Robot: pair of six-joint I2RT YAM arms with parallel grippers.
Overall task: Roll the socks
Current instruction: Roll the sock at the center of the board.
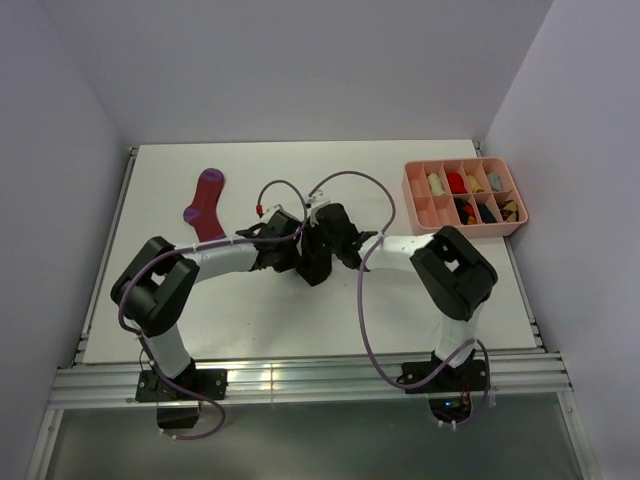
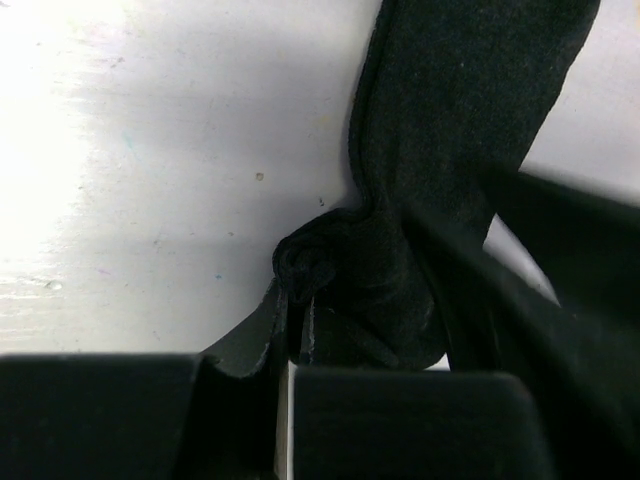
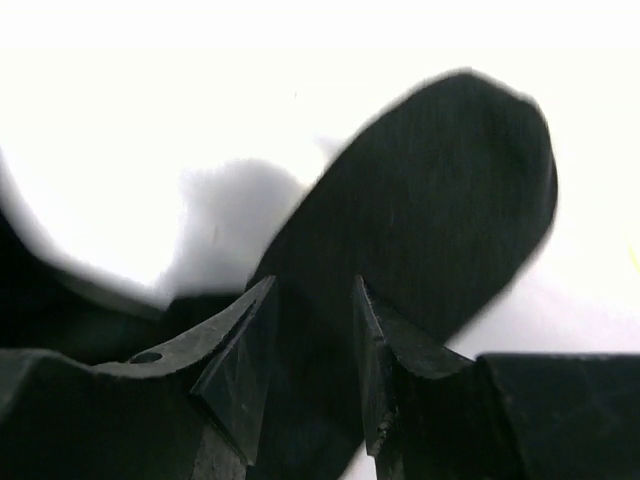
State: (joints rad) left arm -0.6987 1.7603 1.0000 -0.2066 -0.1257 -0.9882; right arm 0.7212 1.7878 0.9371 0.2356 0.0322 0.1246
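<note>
The black sock [image 2: 460, 120] lies on the white table at the centre, under both grippers, and shows in the top view [image 1: 314, 268]. My left gripper [image 2: 297, 300] is shut on a bunched, partly rolled end of it. My right gripper [image 3: 310, 330] is slightly open, its fingertips [image 3: 245, 345] straddling the flat sock [image 3: 440, 200] and just above it, the rounded end lying beyond them. In the top view the two grippers meet, left [image 1: 285, 245] and right [image 1: 325, 240]. The magenta sock [image 1: 205, 205] with purple bands lies flat at the back left. No loose cream sock is in view.
The pink compartment tray [image 1: 413, 196] stands at the back right with small rolled items in several cells. Purple cables arch over both wrists. The table's edge rails run along the left and near sides.
</note>
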